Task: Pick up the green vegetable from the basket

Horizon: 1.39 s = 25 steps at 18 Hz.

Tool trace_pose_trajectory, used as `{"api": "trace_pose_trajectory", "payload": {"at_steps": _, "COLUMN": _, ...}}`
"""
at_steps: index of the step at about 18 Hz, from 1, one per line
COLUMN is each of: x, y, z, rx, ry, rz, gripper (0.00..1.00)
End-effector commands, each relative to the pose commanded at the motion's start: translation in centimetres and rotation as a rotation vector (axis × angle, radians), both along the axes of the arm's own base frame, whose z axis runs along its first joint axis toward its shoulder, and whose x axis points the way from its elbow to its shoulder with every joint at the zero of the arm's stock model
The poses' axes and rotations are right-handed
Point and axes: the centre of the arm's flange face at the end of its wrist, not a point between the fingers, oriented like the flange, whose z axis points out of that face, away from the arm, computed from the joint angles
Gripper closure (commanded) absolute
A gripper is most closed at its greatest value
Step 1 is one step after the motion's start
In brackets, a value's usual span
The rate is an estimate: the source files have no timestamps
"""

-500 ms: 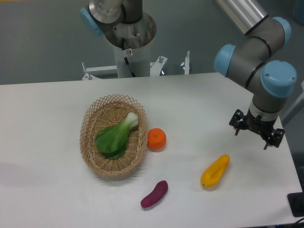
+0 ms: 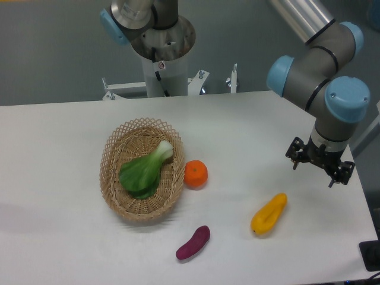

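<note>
Gripper (image 2: 314, 168) barely shifted, well right of basket (image 2: 110, 172).

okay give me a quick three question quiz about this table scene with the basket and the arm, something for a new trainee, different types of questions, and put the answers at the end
1. True or false: the bok choy lies inside the wicker basket.
2. Which item sits right beside the basket's rim, on the gripper's side? A) the purple sweet potato B) the orange C) the yellow vegetable
3. Fill in: the gripper hangs over the table's far right side, closest to the ______ vegetable and holding nothing.

Key
1. True; its pale stalk end points toward the back right.
2. B
3. yellow
</note>
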Motion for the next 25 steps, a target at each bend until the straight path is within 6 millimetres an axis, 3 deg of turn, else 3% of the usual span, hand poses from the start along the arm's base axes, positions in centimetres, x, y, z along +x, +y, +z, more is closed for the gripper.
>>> {"api": "trace_pose_trajectory", "payload": {"at_steps": 8, "x": 7.3, "y": 4.4, "z": 0.2, "rx": 0.021, "ry": -0.085, "rz": 0.014, "gripper": 0.00}}
{"api": "trace_pose_trajectory", "payload": {"at_steps": 13, "x": 15.0, "y": 7.6, "z": -1.0, "rx": 0.038, "ry": -0.091, "rz": 0.019, "gripper": 0.00}}
{"api": "trace_pose_trajectory", "payload": {"at_steps": 22, "x": 26.5, "y": 10.4, "z": -1.7, "rx": 0.097, "ry": -0.215, "rz": -0.048, "gripper": 0.00}}
{"api": "trace_pose_trajectory", "payload": {"at_steps": 25, "x": 29.6, "y": 9.9, "z": -2.6, "rx": 0.071, "ry": -0.236, "rz": -0.050, "gripper": 0.00}}
